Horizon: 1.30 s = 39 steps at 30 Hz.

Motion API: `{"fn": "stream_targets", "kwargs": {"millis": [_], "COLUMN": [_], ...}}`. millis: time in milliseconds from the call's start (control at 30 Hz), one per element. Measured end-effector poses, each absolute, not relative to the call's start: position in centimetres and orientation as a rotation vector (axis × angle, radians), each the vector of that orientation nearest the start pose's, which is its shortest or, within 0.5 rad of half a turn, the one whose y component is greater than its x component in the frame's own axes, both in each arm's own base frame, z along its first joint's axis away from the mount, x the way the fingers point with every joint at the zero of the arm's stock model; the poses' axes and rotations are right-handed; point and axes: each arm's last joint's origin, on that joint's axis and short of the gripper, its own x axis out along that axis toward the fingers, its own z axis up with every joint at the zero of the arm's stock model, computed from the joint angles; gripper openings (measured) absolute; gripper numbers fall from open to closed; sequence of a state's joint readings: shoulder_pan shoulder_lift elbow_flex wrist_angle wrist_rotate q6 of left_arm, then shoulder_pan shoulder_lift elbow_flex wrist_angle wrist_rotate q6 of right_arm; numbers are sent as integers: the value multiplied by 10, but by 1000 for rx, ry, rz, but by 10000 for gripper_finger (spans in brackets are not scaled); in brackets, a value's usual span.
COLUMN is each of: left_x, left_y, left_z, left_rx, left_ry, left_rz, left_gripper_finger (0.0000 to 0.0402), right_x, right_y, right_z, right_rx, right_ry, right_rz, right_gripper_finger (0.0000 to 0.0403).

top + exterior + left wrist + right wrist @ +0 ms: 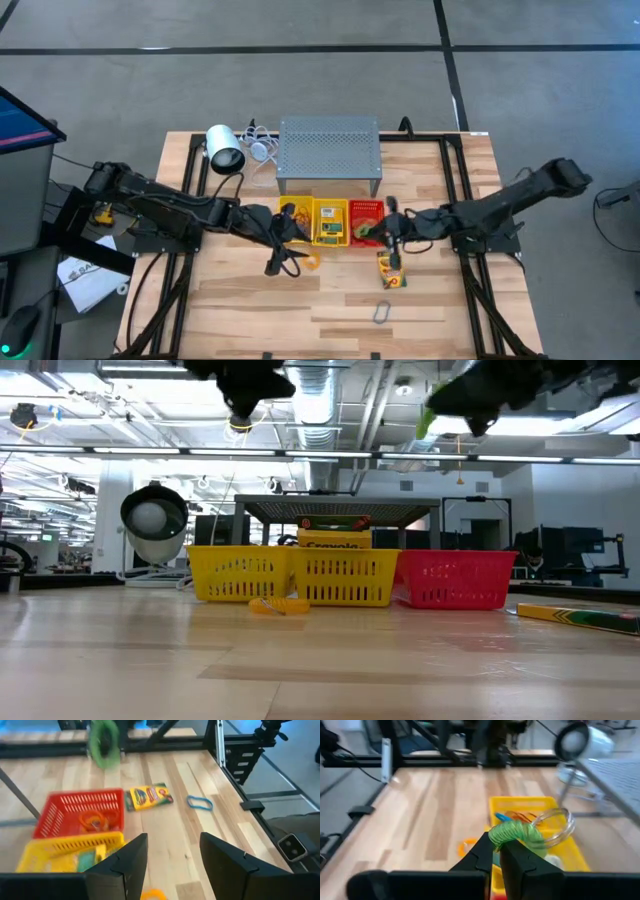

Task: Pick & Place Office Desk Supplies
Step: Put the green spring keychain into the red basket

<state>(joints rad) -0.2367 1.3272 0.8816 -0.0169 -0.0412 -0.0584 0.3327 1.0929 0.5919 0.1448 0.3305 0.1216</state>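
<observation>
My right gripper (pixel 497 847) is shut on a green coiled ring (pixel 512 832) and hangs in the air over the red basket (pixel 367 222); the ring also shows in the left wrist view as a green ring (pixel 104 742). My left gripper (pixel 172 855) stands open with nothing between its fingers, above the table in front of the left yellow basket (pixel 283 220). Just beside it an orange ring (pixel 312 262) lies flat on the table. A crayon box (pixel 390 270) and a blue oval clip (pixel 382 312) lie flat on the wood nearer the front. My right gripper pinches the green coiled ring by its lower part (pixel 501 836) between its two fingertips. The fingers come from the table's right side, slanting slightly down. The ring stands out past the fingertips, lifted clear of the baskets, with a clear loop (pixel 556 827) trailing off it.
Three baskets stand in a row: two yellow ones (pixel 345 575) and the red one (pixel 455 580), with a crayon box in the middle one. Behind them are a grey perforated stand (pixel 330 150) and a white lamp (pixel 224 150). Bare wood lies toward the front edge.
</observation>
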Motion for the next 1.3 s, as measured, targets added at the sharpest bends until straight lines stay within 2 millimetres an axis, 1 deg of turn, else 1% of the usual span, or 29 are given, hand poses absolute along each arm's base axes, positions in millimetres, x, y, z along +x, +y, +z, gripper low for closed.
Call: {"fn": "stream_targets", "kwargs": {"millis": [133, 200, 267, 333, 433, 567, 667, 833, 1000, 1100, 1300], "left_x": [275, 273, 271, 270, 267, 265, 262, 259, 257, 255, 252], "left_y": [-71, -75, -77, -81, -85, -88, -90, -89, -88, -88, -87], "left_z": [253, 249, 243, 241, 239, 235, 228, 221, 216, 213, 207], "left_rx": [-26, -44, -47, -48, -57, -73, -78, -105, -111, -117, -122], "left_ry": [451, 431, 430, 411, 413, 398, 413, 430, 427, 396, 396], "left_rz": [-192, -202, -213, -227, -240, -254, -258, -252, -251, -254, -249], "left_gripper_finger": [177, 177, 177, 177, 177, 177, 177, 177, 177, 177, 177], "right_x": [203, 196, 192, 190, 191, 199, 204, 215, 230, 245, 264], "right_y": [53, 45, 37, 29, 20, 8, -1, -8, -5, 0, 4], "right_z": [249, 249, 248, 244, 238, 229, 220, 205, 193, 193, 188], "right_rx": [26, 38, 51, 60, 71, 109, 140, 204, 244, 219, 188], "right_ry": [371, 410, 441, 490, 552, 612, 667, 740, 815, 859, 1029], "right_rz": [-76, -111, -149, -187, -221, -217, -213, -190, -152, -125, -123], "right_gripper_finger": [15, 15, 16, 16, 16, 17, 17, 17, 17, 17, 19]}}
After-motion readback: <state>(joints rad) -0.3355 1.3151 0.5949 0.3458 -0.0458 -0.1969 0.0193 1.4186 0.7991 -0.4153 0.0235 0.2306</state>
